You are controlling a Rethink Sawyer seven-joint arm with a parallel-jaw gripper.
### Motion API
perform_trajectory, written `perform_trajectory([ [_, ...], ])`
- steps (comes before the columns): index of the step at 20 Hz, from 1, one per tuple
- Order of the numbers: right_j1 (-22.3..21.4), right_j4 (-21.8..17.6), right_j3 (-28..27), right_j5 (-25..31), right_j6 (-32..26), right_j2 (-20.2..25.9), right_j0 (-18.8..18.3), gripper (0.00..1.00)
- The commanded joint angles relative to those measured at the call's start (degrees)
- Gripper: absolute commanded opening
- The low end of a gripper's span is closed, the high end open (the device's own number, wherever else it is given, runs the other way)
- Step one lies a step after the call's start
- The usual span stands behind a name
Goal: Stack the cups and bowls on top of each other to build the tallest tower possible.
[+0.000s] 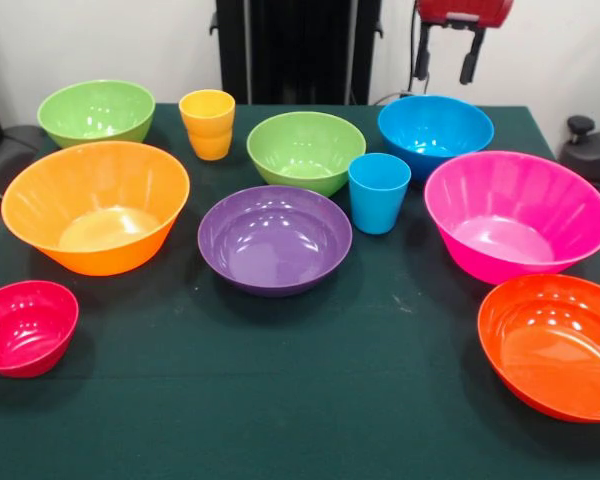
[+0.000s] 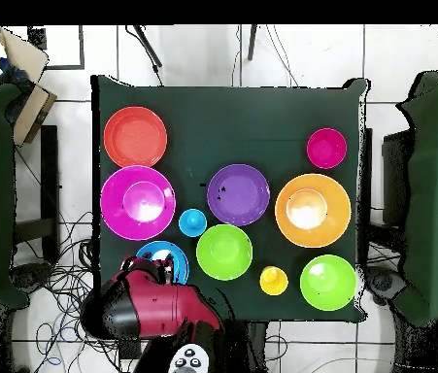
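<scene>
Gripper (image 1: 448,62) hangs empty at the table's far edge above the blue bowl (image 1: 435,132), its two fingers spread apart and touching nothing. Note that no tower exists yet: all eight bowls and both cups, the yellow-orange cup (image 1: 208,123) and the light blue cup (image 1: 378,192), stand singly and upright on the green table (image 1: 310,400). You should treat every stacking step as outstanding.

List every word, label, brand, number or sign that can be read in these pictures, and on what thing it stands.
None: no text can be read in either view.
The bowls and cups are plain coloured plastic with no label.
The green table cover shows no print.
The red arm shows no readable mark.
</scene>
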Motion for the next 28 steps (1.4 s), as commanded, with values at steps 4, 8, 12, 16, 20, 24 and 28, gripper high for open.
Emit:
perform_trajectory([
  [4, 0.62, 3.62, -4.86, 8.43, 9.84, -1.12, 1.46, 1.00],
  [8, 0.09, 3.62, -4.07, 7.97, 8.66, 1.09, 0.46, 1.00],
  [12, -0.68, 2.79, -4.76, 10.03, 6.43, 1.58, -0.41, 1.00],
  [16, -1.08, 1.39, -5.03, 8.51, 4.49, 3.15, -1.69, 1.00],
  [20, 1.17, 1.90, -6.28, 9.35, 6.16, 1.09, 0.65, 1.00],
  [24, 1.95, 2.58, -5.88, 8.77, 6.36, 3.04, -0.57, 1.00],
  [28, 1.65, -0.08, -6.46, 4.92, 5.28, 1.08, 0.89, 1.00],
])
